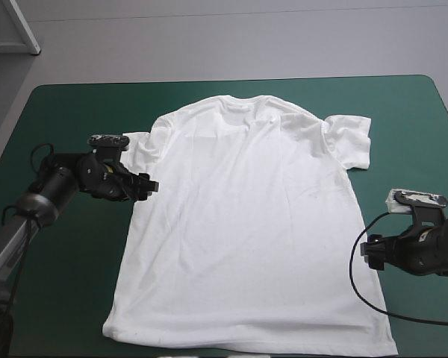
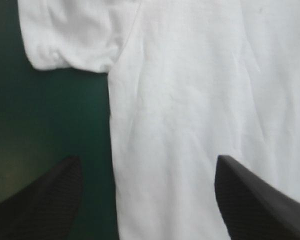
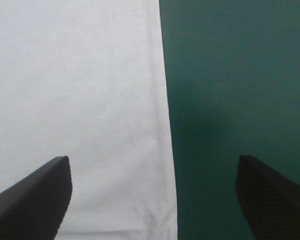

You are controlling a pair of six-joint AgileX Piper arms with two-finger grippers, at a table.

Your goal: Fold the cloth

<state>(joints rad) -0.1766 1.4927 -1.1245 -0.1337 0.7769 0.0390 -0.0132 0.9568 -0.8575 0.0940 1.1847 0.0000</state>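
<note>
Left fingers (image 2: 40, 205) and right fingers (image 3: 30, 200) stand wide; T-shirt (image 1: 246, 224) lies flat, collar toward far edge of table (image 1: 67, 112).

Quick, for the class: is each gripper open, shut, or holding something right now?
Left gripper: open, holding nothing, astride the T-shirt's side edge.
Right gripper: open, holding nothing, astride the T-shirt's other side edge.

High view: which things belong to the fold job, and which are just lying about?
Job:
- white short-sleeved T-shirt, spread flat
- left gripper, open, at the shirt's side edge just below the sleeve
- right gripper, open, at the opposite side edge

Lying about:
- only the teal-green table cover, the surface under the shirt
</note>
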